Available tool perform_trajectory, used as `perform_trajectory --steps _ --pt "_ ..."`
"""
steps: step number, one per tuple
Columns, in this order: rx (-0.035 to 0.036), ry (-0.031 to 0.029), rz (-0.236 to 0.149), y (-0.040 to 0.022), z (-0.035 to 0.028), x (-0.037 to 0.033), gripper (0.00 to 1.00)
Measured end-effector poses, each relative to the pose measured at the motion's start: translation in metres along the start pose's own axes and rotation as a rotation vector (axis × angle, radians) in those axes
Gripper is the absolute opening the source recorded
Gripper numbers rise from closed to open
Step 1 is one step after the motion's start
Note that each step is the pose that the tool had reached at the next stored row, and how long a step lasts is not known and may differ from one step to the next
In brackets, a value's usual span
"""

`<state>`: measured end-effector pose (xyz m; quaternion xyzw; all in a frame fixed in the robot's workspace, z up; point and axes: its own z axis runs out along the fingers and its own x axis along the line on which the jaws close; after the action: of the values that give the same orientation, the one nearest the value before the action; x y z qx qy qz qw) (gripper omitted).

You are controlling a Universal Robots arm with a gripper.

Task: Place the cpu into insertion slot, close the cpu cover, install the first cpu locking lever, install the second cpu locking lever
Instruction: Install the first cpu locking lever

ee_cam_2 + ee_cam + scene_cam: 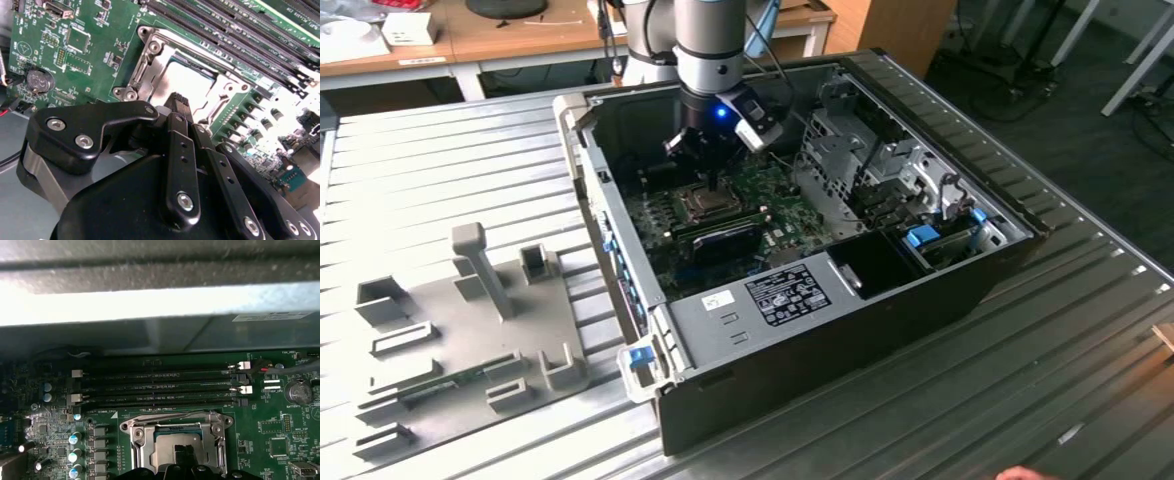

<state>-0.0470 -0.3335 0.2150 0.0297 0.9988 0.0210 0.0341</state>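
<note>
In the exterior view the arm reaches down into an open computer case (854, 300) lying on the ribbed metal counter (1067, 330), with the end effector (700, 150) in the upper middle of the frame, just above the insertion slot (711, 203) on the green circuit board (781, 215). In the second wrist view the end effector's (179, 100) black fingers (181, 145) are pressed together with nothing between them, their tips over the cpu (187, 85). The cpu sits in the insertion slot (145, 65), framed by the cpu cover (222, 92). In the first wrist view long black memory slots (155, 387) run above the socket (175, 437).
</note>
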Motion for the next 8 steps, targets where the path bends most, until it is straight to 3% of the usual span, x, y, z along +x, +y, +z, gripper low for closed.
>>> perform_trajectory --steps 8 --pt "-0.0003 0.0003 -0.006 0.0003 -0.0079 -0.0005 0.10"
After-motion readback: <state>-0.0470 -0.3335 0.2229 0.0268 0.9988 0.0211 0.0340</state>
